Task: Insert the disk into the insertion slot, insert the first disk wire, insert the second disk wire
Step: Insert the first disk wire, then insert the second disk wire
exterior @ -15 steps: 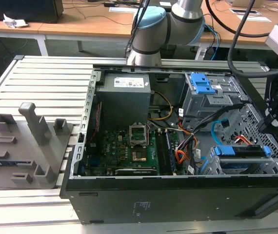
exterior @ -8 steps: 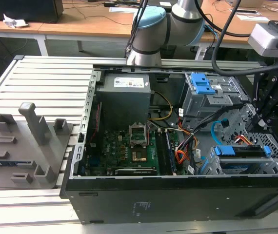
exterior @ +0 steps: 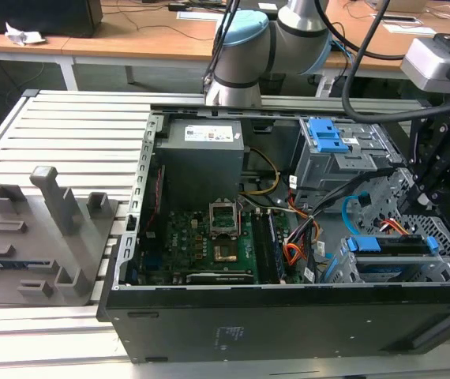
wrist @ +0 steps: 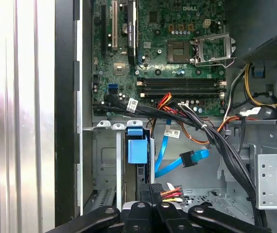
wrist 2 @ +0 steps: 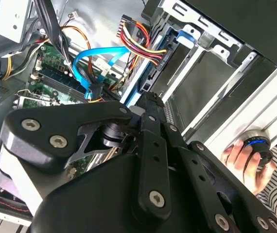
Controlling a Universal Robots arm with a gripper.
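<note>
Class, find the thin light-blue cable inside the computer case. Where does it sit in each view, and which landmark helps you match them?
Exterior view: the light-blue cable curls to the exterior view's right of the motherboard.
Second wrist view: the cable loops just off the motherboard's edge.
First wrist view: the cable runs beside the blue carrier, just off the motherboard's edge.
Shared landmark: the green motherboard.

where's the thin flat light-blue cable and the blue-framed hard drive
thin flat light-blue cable (wrist: 188, 159), first wrist view, its plug end
blue-framed hard drive (wrist: 137, 150), first wrist view, blue carrier end
</note>
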